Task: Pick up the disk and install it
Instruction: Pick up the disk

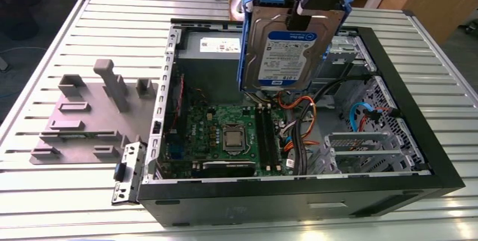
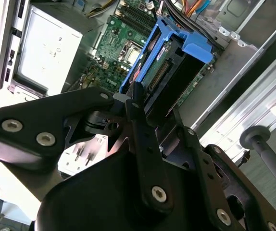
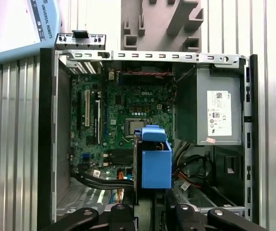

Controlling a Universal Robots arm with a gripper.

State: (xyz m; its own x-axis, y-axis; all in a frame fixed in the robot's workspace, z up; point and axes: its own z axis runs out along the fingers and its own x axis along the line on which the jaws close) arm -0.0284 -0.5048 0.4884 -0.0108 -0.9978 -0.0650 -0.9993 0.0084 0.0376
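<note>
The disk (image 1: 284,51) hangs upright in the air over the open computer case (image 1: 440,168), its blue-and-white label facing the exterior view and its blue carrier bracket around it. My gripper (image 1: 303,20) is shut on its upper edge from above. In the second wrist view the black fingers (image 2: 138,103) clamp the bracket end of the disk (image 2: 169,53), with the motherboard far below. The first wrist view looks straight down on the disk (image 3: 155,161), which hovers over the cables beside the motherboard, with the gripper (image 3: 152,211) just behind it.
Inside the case lie a green motherboard (image 1: 224,135), a grey power-supply box (image 3: 217,113), orange and blue cables (image 1: 359,112) and a metal drive cage (image 1: 366,151). A grey fixture plate (image 1: 89,112) with upright blocks sits on the slatted table on the exterior view's left.
</note>
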